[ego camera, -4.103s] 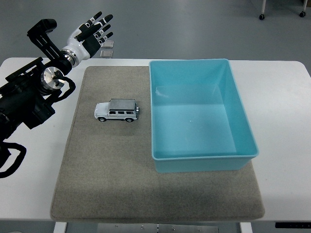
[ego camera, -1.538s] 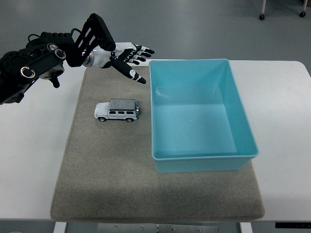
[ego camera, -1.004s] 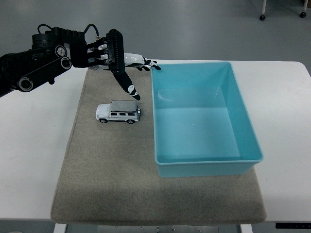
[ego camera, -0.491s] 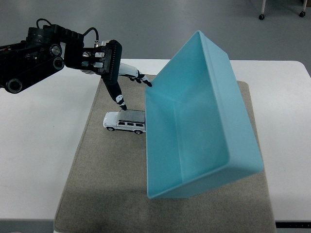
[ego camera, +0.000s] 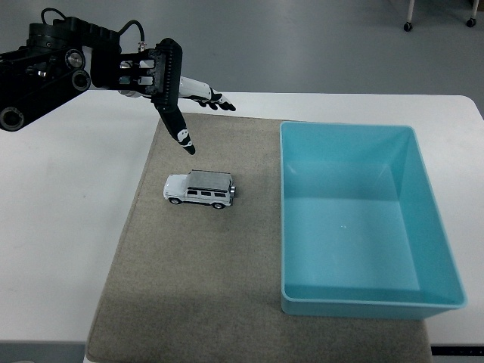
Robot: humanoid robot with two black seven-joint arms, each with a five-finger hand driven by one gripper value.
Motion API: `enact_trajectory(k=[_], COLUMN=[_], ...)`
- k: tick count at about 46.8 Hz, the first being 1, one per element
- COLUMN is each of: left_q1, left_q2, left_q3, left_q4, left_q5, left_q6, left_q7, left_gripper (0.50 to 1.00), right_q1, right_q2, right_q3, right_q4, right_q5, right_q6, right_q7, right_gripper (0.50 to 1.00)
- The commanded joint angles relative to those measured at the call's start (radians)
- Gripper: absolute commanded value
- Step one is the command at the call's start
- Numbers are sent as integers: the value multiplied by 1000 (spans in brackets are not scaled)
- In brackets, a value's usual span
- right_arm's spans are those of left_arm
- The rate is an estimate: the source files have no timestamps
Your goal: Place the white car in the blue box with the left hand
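Observation:
The white toy car (ego camera: 201, 189) stands on its wheels on the grey mat (ego camera: 204, 287), left of the blue box (ego camera: 363, 219). The box lies flat and upright, its inside bare, with its near right corner over the mat's right edge. My left hand (ego camera: 189, 113) hovers above and behind the car, fingers spread, thumb pointing down toward the front of the car's roof without touching it. It holds nothing. The black left arm (ego camera: 53, 64) comes in from the upper left. The right arm is out of view.
White table (ego camera: 68, 227) lies to the left of the mat and behind it. Grey floor shows beyond the table's far edge, with a chair's castors (ego camera: 408, 26) at the top right.
The box was knocked up on edge half a second ago and now lies flat again, shifted right. The mat and car slid a little right. The hand stays spread above the car.

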Motion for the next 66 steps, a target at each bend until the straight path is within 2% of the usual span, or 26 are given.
enact_trajectory(k=[1, 36, 66], left_q1=[-1, 13, 53], left_q2=[5, -4, -3], left_q3=[0, 13, 76], left_q4=[-3, -136, -143], left_q5=[-2, -36, -31], left_q6=[0, 0, 0], left_q7=[-1, 11, 20], left_gripper=[996, 996, 996], right_q1=[0, 0, 0], right_q2=[0, 0, 0], right_q3=[0, 0, 0], right_q4=[0, 0, 0], right_q5=[0, 0, 0], right_q6=[0, -1, -1], right_q7=[0, 0, 0], right_gripper=[936, 936, 936])
